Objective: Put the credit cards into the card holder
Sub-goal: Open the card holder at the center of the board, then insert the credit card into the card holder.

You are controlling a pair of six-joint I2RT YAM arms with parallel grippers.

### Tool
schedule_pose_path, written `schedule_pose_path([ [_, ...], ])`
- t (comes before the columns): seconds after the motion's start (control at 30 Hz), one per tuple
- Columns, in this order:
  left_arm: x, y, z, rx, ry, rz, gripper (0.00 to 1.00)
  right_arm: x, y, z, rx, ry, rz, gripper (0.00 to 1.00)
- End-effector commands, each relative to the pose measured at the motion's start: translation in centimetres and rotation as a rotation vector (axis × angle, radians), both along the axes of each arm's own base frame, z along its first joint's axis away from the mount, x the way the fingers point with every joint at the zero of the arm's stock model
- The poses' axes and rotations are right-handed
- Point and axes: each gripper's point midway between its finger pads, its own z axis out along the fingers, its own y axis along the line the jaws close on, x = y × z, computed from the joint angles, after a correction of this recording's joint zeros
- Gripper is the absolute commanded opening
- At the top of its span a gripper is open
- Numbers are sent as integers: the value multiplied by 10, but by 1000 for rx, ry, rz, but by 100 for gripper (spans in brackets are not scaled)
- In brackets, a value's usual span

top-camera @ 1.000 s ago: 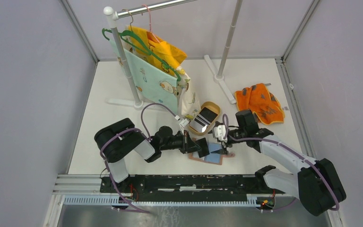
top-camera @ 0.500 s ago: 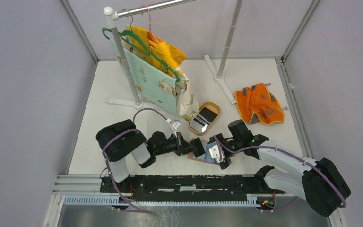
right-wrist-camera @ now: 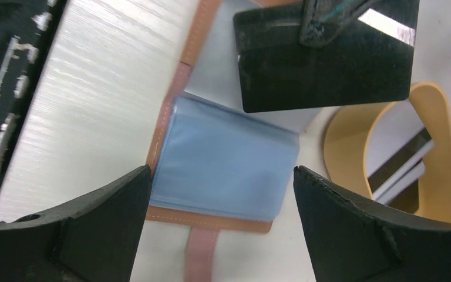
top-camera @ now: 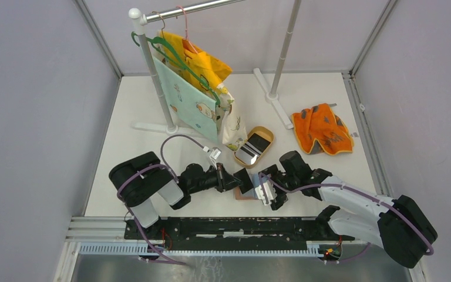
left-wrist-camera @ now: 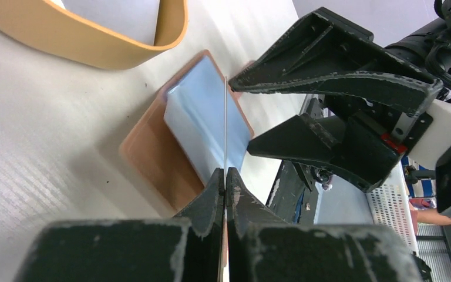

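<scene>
Change overhead: the right hand (top-camera: 265,189) has dropped from beside the tan dish (top-camera: 263,133) to centre frame, its jaws spread wide over the card holder (top-camera: 244,197). The left hand (top-camera: 239,179) pinches a dark card (top-camera: 246,177) beside it. The left wrist view shows that card edge-on above the blue pocket (left-wrist-camera: 197,117) of the open holder. The right wrist view shows the card's flat face, and striped cards (right-wrist-camera: 402,161) lying in the dish.

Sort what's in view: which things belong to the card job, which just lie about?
Job: dark plastic card in the left gripper; striped cards in the tan oval dish; open reddish-brown leather card holder with grey-blue pockets; right gripper, open over it.
Lying about: orange patterned cloth; mint cloth, yellow cloth on the metal rack.
</scene>
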Motion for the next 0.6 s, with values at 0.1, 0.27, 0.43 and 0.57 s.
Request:
schedule_pose_path([
  [0.1, -1, -8, 8, 8, 2, -12, 2, 38, -17, 1, -74, -140, -158, 93],
  [0.27, -2, -14, 3, 9, 33, 33, 2, 23, -1, 16, 18, -44, -108, 93],
  [0.43, 2, -7, 5, -18, 59, 100, 2, 14, 10, 29, 84, 52, -89, 95],
  [0.57, 0, -4, 9, -51, 87, 118, 2, 13, 13, 35, 108, 69, -79, 96],
])
